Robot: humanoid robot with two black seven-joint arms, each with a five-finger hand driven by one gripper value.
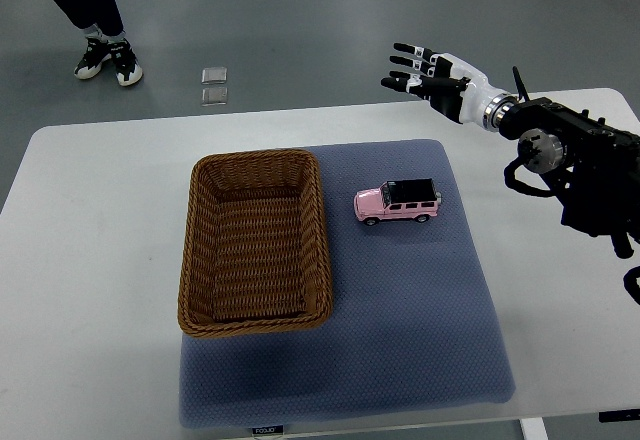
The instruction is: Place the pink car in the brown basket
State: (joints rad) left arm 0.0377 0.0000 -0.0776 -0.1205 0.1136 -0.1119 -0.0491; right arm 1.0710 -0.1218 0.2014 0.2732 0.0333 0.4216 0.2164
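While right hand (428, 78) hangs w/ fingers spread, holding nothing: pink car (397, 201) on mat (400, 310) beside brown basket (255, 243); person's legs (85, 0) cut off.

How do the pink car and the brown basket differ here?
The car is pink with a black roof; the basket is brown wicker. The car is much smaller than the basket. The car lies crosswise on the mat, the basket lengthwise. Both rest on the blue mat, apart, untouched by the right hand.

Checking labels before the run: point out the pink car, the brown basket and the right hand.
pink car (397, 201): top view, on its side body.
brown basket (254, 159): top view, on its far rim.
right hand (428, 72): top view, on the palm.
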